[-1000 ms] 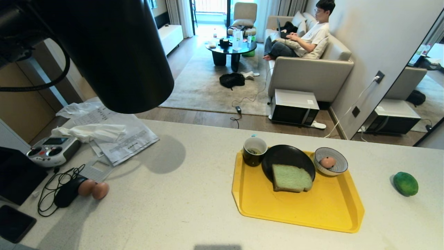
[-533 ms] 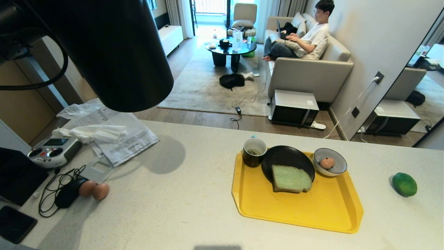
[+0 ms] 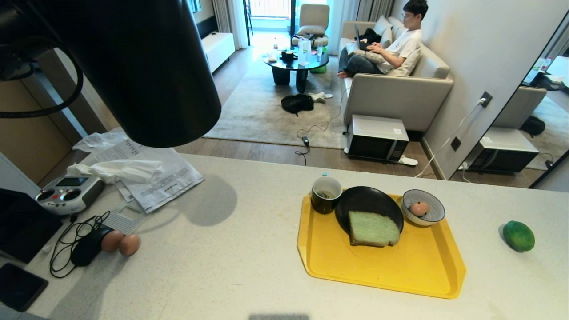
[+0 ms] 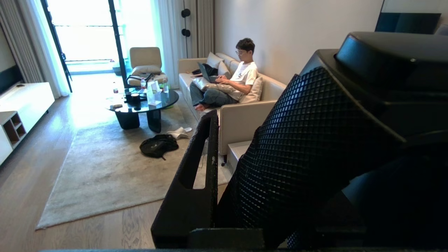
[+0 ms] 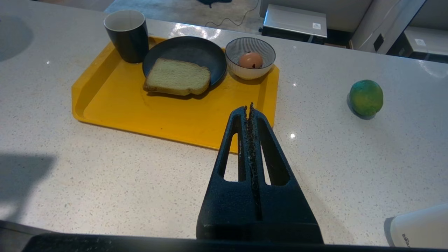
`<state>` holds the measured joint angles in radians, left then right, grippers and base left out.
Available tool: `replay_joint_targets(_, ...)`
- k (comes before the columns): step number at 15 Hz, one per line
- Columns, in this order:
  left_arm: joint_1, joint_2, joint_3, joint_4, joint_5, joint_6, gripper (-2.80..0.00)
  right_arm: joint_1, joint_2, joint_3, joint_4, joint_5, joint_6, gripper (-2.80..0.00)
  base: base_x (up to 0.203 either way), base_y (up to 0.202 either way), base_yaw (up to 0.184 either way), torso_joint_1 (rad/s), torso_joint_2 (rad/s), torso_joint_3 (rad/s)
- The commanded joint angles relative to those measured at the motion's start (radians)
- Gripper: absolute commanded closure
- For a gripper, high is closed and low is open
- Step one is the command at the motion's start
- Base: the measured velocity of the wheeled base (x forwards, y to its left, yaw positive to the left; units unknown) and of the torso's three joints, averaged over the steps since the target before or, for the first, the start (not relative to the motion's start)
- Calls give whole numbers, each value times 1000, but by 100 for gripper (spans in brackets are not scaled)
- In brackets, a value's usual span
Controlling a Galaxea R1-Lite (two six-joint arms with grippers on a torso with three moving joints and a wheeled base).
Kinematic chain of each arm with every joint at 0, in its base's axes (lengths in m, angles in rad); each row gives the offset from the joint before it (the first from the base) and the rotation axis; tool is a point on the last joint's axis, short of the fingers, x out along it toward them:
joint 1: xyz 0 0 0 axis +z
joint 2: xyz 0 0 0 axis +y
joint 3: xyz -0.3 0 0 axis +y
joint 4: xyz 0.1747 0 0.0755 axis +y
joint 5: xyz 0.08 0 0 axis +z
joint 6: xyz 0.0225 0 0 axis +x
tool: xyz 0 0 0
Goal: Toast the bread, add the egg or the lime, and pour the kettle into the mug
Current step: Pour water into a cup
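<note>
The left gripper (image 4: pixel 224 182) is clamped on the kettle (image 3: pixel 133 66), which hangs in the air well to the left of the yellow tray (image 3: pixel 382 262), above the counter (image 3: pixel 231 266). The right gripper (image 5: pixel 249 108) has its fingers pressed together, empty, near the tray's front edge. On the tray, the mug (image 3: pixel 326 194) occupies the far-left corner. The bread (image 3: pixel 372 228) lies on the black plate (image 3: pixel 364 200) beside the mug. The egg (image 3: pixel 418 208) sits in the striped bowl (image 3: pixel 433 215) at the far-right corner. The lime (image 3: pixel 518 236) rests on the counter, right of the tray.
</note>
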<state>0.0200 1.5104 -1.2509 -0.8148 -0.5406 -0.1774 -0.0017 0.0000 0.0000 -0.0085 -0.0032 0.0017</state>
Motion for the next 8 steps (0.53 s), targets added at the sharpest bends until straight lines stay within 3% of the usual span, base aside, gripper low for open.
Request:
replay_joint_targets(1, 5, -14, 9, -4, 20, -1, 0, 0, 2, 2, -1, 0, 0, 0, 0, 0, 0, 0, 0, 0)
replay_joint_targets(3, 34, -13, 30, 6, 51, -3, 0, 0, 0, 2, -1, 0, 0, 0, 0, 0, 0, 0, 0, 0)
replay_joint_targets(8, 31, -21, 44, 55, 51, 5, 0, 0, 0, 2, -1, 0, 0, 0, 0, 0, 0, 0, 0, 0)
